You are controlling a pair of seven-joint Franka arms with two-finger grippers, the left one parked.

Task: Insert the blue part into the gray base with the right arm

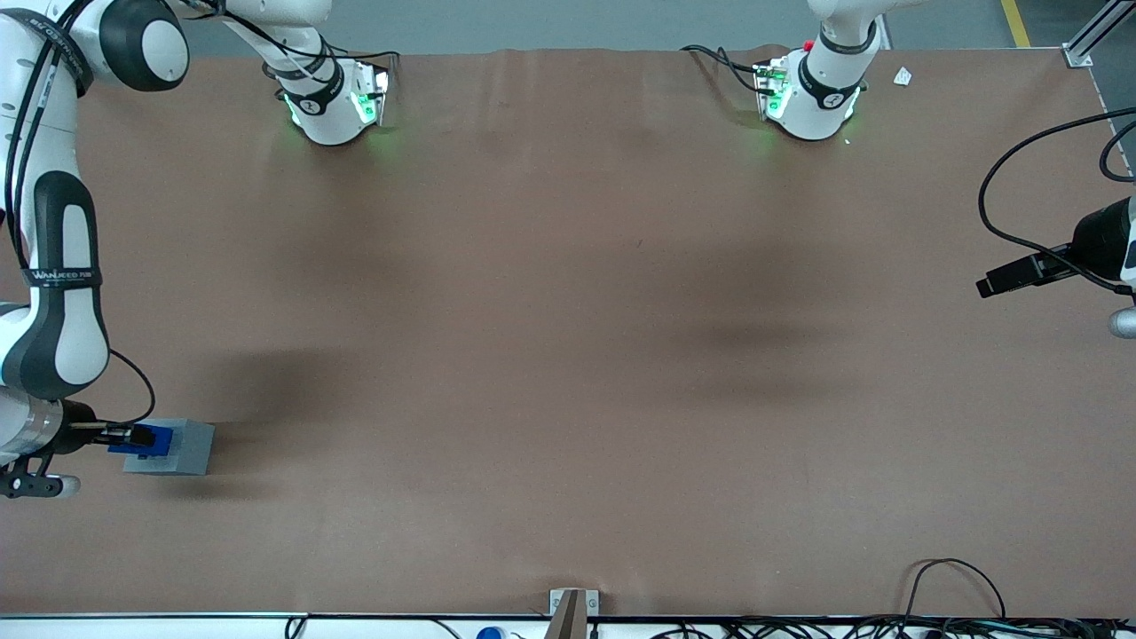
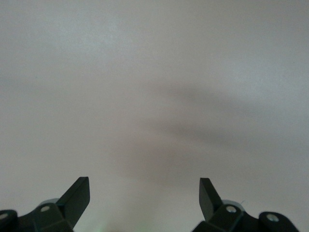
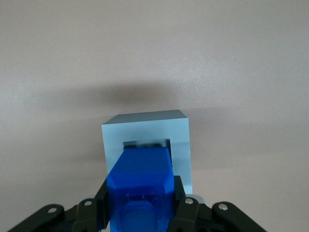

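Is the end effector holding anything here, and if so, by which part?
Yes: the end effector grips the blue part by its two opposite side faces, directly over the gray base recess.

Wide tabletop [image 1: 568, 355] covered with matte brown sheet, slightly wrinkled at the edge farthest from the front camera, with soft dark shadows [image 1: 745, 337] across the middle. Above that edge, strip of gray floor [image 1: 577, 22] with a yellow line [image 1: 1015, 22], and an aluminium frame piece [image 1: 1096, 35] at the corner toward the parked arm's end. Along the nearest edge, white rail [image 1: 177, 626] with black cables [image 1: 954, 586] and a small metal bracket [image 1: 572, 608].
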